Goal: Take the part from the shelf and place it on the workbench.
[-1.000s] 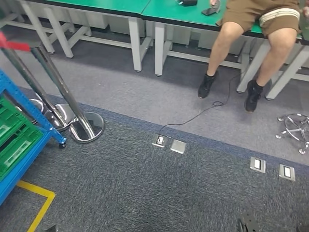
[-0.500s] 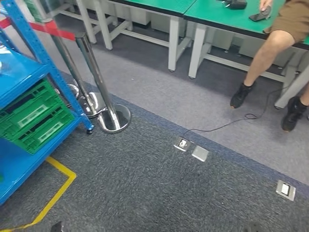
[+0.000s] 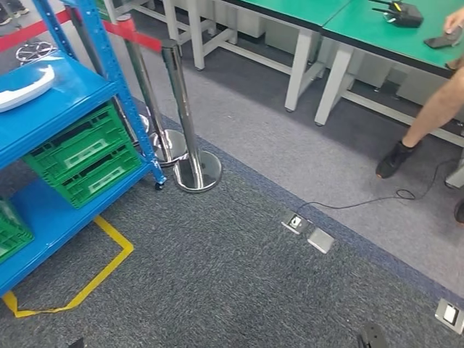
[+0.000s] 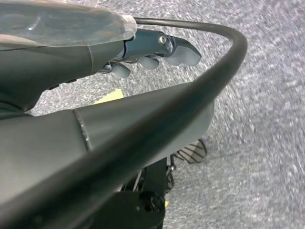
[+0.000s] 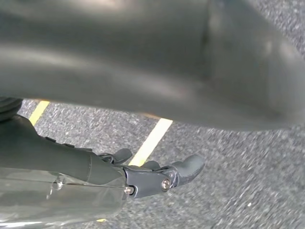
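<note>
The part (image 3: 25, 87), a white curved piece, lies on the upper board of the blue shelf (image 3: 71, 98) at the far left of the head view. The green-topped workbench (image 3: 378, 32) stands across the back right. My left hand (image 4: 154, 47) hangs over the grey carpet in the left wrist view, fingers stretched out and holding nothing. My right hand (image 5: 158, 174) hangs the same way in the right wrist view, empty, above a yellow floor line (image 5: 151, 140).
Green crates (image 3: 82, 156) stand on the shelf's lower level. Three chrome stanchions (image 3: 185, 116) with a red belt (image 3: 134, 30) stand beside the shelf. A person's leg (image 3: 432, 119), a cable (image 3: 372, 199), floor sockets (image 3: 295, 221) and yellow tape (image 3: 104, 272) mark the floor.
The camera has turned left: the shelf and stanchions have slid towards the middle, the white part has come into view, and the person has shifted to the right edge.
</note>
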Controlling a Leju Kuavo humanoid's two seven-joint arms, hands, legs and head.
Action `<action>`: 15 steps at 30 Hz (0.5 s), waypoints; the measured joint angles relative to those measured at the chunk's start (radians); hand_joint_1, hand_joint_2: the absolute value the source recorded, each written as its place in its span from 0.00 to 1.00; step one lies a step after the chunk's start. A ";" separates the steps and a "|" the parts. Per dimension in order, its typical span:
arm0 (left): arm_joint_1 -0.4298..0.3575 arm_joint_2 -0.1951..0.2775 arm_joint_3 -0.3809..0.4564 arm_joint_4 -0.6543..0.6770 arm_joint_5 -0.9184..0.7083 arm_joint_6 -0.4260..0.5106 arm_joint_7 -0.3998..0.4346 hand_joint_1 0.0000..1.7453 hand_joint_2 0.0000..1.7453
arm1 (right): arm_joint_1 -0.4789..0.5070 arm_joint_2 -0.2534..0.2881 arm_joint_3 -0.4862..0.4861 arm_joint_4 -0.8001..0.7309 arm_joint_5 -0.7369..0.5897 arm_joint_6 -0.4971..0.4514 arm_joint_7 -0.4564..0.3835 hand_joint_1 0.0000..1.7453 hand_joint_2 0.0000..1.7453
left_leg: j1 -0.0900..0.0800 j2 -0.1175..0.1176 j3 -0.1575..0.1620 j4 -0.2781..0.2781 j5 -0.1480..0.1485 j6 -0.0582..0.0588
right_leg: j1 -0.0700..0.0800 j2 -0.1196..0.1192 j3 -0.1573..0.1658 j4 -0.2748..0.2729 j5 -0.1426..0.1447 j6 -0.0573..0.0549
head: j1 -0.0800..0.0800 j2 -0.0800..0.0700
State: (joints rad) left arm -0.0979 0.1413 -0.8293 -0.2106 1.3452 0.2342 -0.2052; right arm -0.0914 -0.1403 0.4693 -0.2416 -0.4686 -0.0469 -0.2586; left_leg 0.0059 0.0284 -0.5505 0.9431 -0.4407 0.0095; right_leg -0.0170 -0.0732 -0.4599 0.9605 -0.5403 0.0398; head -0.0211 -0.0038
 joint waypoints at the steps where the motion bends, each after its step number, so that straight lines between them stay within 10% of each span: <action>1: -0.001 0.000 0.000 0.000 -0.001 0.000 0.001 0.00 0.00 | 0.000 0.000 0.000 0.000 -0.002 0.000 0.000 0.00 0.00 | 0.002 -0.009 0.002 -0.002 0.001 0.006 | -0.002 0.027 -0.023 0.052 -0.031 0.003 | 0.005 0.000; 5: -0.002 0.001 0.000 0.000 -0.003 0.000 0.007 0.00 0.00 | 0.006 0.000 0.000 0.004 -0.011 0.001 0.003 0.00 0.00 | -0.002 -0.055 0.005 -0.001 -0.001 0.015 | -0.002 0.069 -0.139 0.286 -0.112 0.002 | 0.025 0.000; 9: -0.002 0.000 0.000 0.000 -0.002 0.001 0.013 0.00 0.00 | 0.008 0.000 0.000 0.006 -0.013 0.001 0.004 0.00 0.00 | -0.002 -0.108 0.011 0.005 -0.005 0.007 | -0.006 0.127 -0.060 0.067 0.029 -0.006 | 0.041 0.000; 11: -0.003 0.000 0.000 0.000 -0.002 0.003 0.015 0.00 0.00 | 0.008 0.000 0.000 0.007 -0.013 0.002 0.005 0.00 0.00 | -0.001 -0.130 0.003 0.010 -0.005 -0.003 | -0.006 0.161 -0.034 -0.002 0.042 -0.012 | 0.044 0.000; 15: 0.003 0.004 0.000 0.001 -0.004 0.007 0.017 0.00 0.00 | 0.006 0.002 0.001 0.007 -0.017 0.004 0.007 0.00 0.00 | -0.001 -0.125 -0.020 0.033 -0.014 -0.028 | -0.008 0.120 -0.016 -0.022 0.044 -0.035 | 0.033 0.000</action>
State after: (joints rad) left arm -0.0949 0.1452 -0.8297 -0.2099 1.3411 0.2417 -0.1885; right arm -0.0851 -0.1382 0.4699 -0.2346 -0.4859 -0.0424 -0.2518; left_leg 0.0048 -0.0967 -0.5705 0.9765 -0.4548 -0.0183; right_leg -0.0254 0.0467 -0.4760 0.9382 -0.4959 0.0051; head 0.0118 -0.0038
